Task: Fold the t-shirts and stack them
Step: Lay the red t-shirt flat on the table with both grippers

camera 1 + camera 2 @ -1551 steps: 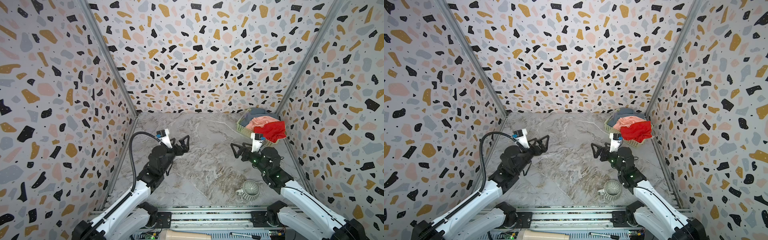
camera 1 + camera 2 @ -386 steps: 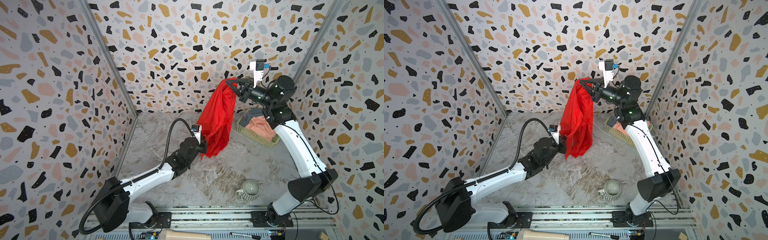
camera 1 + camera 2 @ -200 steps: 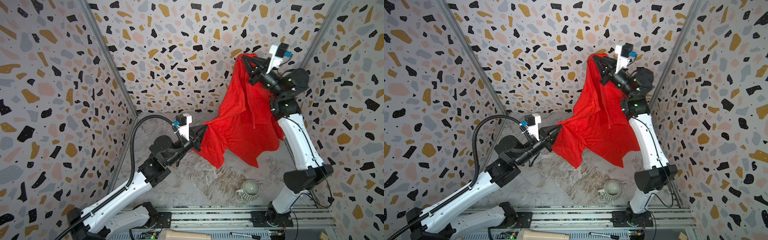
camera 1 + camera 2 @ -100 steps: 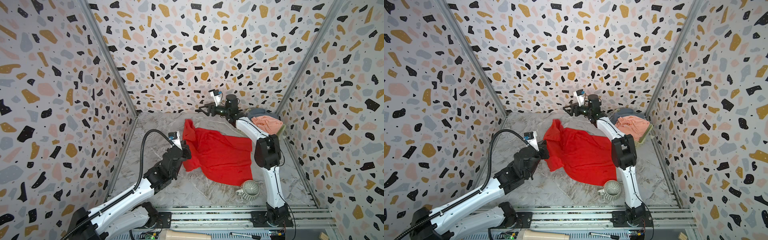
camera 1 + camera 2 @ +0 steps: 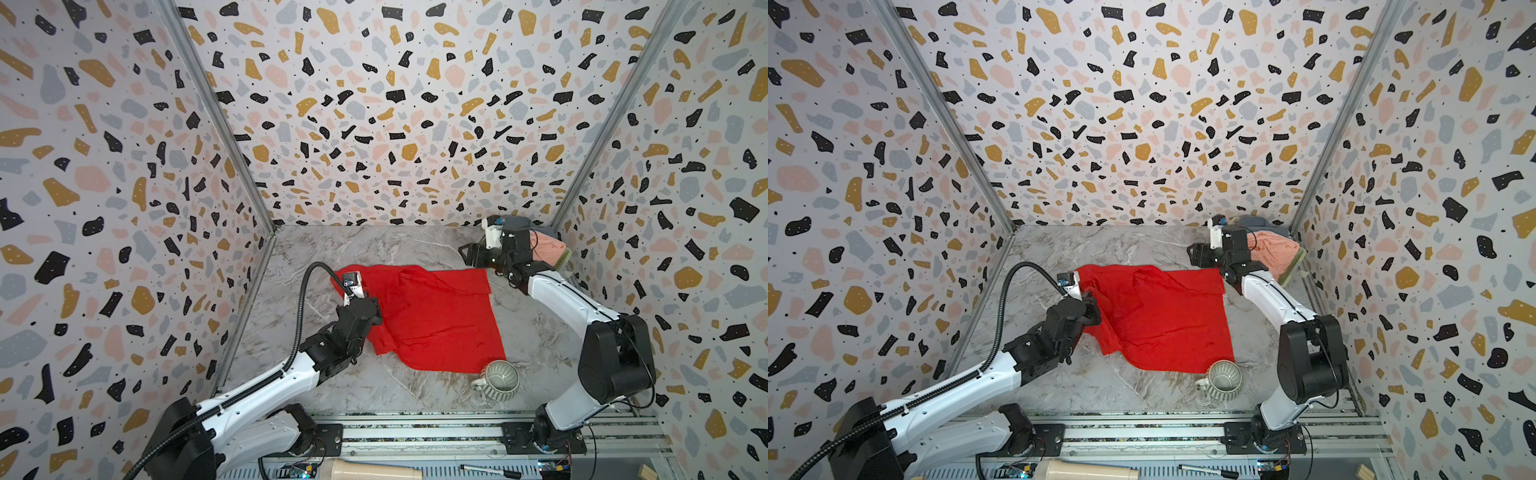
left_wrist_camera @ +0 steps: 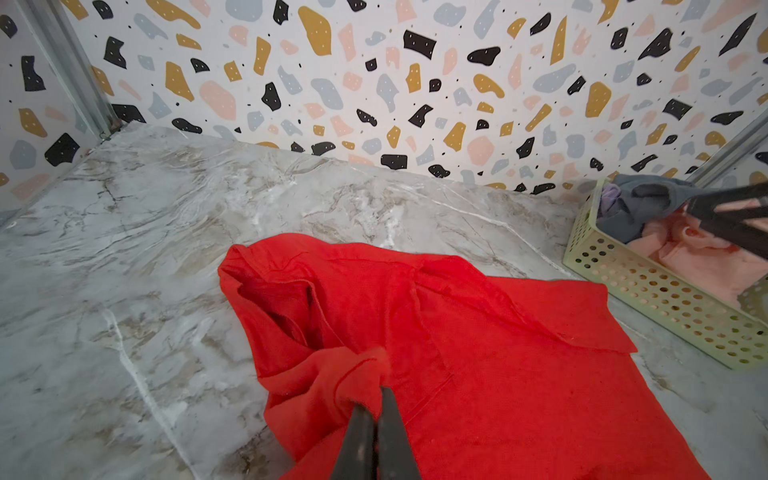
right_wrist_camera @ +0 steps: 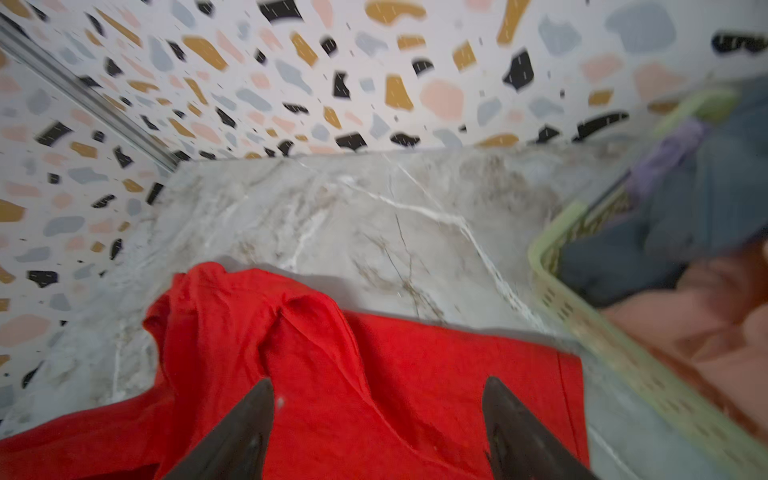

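On the worktop (image 5: 374,245) the red t-shirt (image 5: 440,316) lies mostly flat, bunched on the left arm's side. The pink t-shirt (image 6: 685,249) and grey-blue t-shirt (image 6: 648,195) wait in the basket (image 6: 648,286). The left claw (image 6: 380,395) pinches that bunch shut, and the right claw (image 7: 378,380) gapes empty by the far corner. I'd tug both sides taut, minding the mug (image 5: 498,376).

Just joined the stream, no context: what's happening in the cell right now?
The red shirt lies spread but rumpled on the table. The left gripper is shut on a bunch of its left side; the right gripper is open and empty over its far edge, by the basket. The pink shirt and grey-blue shirt wait in the basket. Nothing folded yet.
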{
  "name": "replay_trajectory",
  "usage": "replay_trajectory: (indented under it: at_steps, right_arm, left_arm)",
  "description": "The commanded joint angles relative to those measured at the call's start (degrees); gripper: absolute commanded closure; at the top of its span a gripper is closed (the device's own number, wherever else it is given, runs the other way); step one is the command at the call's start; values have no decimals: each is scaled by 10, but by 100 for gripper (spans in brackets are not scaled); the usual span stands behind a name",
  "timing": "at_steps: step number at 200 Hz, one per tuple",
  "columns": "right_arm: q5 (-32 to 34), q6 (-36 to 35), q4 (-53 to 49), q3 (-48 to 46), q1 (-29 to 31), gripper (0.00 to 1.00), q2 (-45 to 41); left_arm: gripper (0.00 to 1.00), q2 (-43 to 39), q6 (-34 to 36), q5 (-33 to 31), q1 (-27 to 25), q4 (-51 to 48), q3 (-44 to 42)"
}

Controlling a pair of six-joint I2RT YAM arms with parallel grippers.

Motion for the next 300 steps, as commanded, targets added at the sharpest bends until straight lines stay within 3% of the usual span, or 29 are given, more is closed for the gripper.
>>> replay_trajectory:
  at_steps: [1,31,95,137,168,200,230,262,300]
  right_arm:
    - [18,7,-6,-56,-2,25,28]
    - [-20,12,51,-77,5,32,74]
    - [-42,43,85,17,47,44,221]
    - [-57,72,123,114,52,49,313]
    - [-85,57,137,177,54,49,334]
    - [-54,20,128,136,63,39,239]
    - [13,55,122,-12,85,22,80]
    - [40,114,129,-174,133,19,-74]
    - [77,191,145,-314,161,20,-181]
  left_arm:
    - [100,5,-19,0,4,10,-16]
    - [100,3,-62,-12,24,-31,-36]
    - [100,8,-84,42,99,4,-75]
    - [100,71,-70,83,169,63,-81]
    - [100,138,-46,114,230,98,-55]
    - [100,189,-32,170,253,97,-13]
    - [100,179,-35,202,253,99,-18]
    - [100,140,-32,210,253,81,-34]
    - [100,90,-25,224,252,58,-61]
